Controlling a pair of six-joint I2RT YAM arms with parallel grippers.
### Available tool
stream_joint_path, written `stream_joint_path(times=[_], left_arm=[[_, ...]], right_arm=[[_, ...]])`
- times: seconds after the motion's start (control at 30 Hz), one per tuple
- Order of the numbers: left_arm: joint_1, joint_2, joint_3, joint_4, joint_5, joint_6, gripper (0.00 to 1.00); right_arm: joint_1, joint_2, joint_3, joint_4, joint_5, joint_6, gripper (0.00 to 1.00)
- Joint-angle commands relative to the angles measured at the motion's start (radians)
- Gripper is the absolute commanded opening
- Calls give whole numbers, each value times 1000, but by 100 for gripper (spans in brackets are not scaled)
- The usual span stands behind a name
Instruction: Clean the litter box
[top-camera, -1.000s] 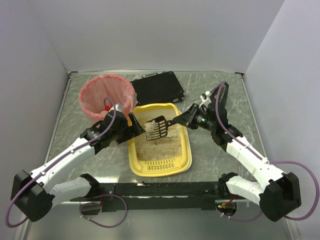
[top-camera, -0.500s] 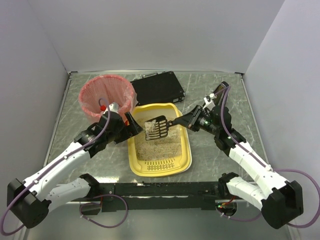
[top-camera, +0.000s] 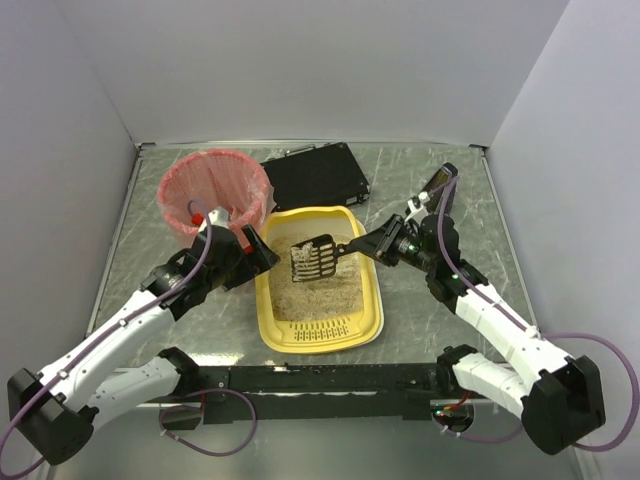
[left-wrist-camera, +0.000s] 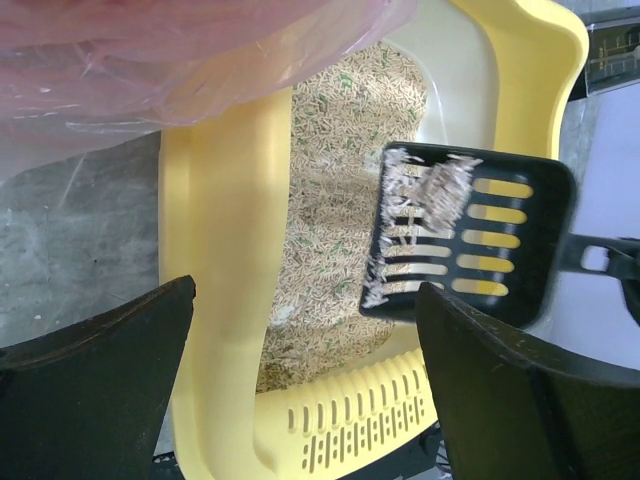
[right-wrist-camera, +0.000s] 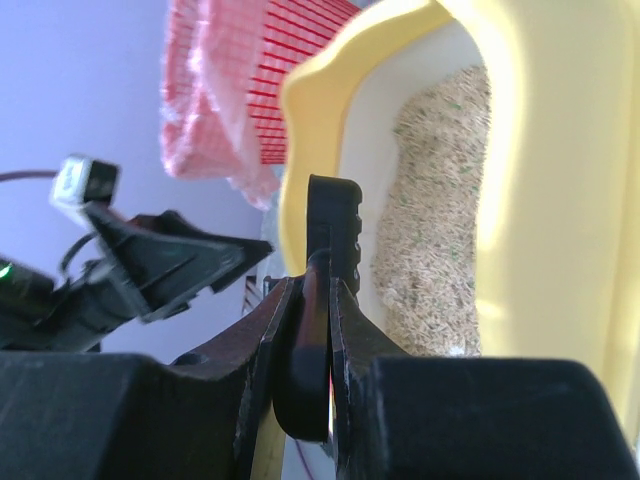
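Right fingers (right-wrist-camera: 262, 345) grip black slotted plastic scoop (top-camera: 312, 259) over yellow rectangular plastic litter box (top-camera: 372, 300); left fingers (left-wrist-camera: 100, 370) spread, empty, left of it.

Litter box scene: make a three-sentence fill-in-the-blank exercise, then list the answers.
The right gripper grips the handle of the black scoop, its jaws ____. The scoop, carrying litter, hangs over the litter box, whose plastic is ____. The left gripper, near the pink-lined bin, holds nothing; its jaws are ____.
Missing words: shut; yellow; open.
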Motion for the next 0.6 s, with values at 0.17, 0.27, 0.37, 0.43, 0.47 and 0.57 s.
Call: stream_joint_path(times=[0.17, 0.27, 0.37, 0.43, 0.47, 0.57], left_arm=[[-4, -64, -16, 12, -19, -22, 97], [-4, -55, -1, -26, -31, -24, 97], [-4, -66, 0, -37, -48, -30, 97], [-4, -81, -16, -22, -42, -32, 97], [-4, -93, -22, -10, -31, -29, 97], [-4, -101, -13, 3, -8, -18, 97]], right_arm=[[-23, -95, -30, 80, 66, 28, 0], [-37, -38, 4, 81, -1, 53, 0], [-52, -87, 9, -46, 6, -25, 0], [-54, -124, 4, -67, 14, -35, 0], [-56, -124, -5, -27, 11, -20, 0], [-62, -47, -18, 125, -18, 54, 0]])
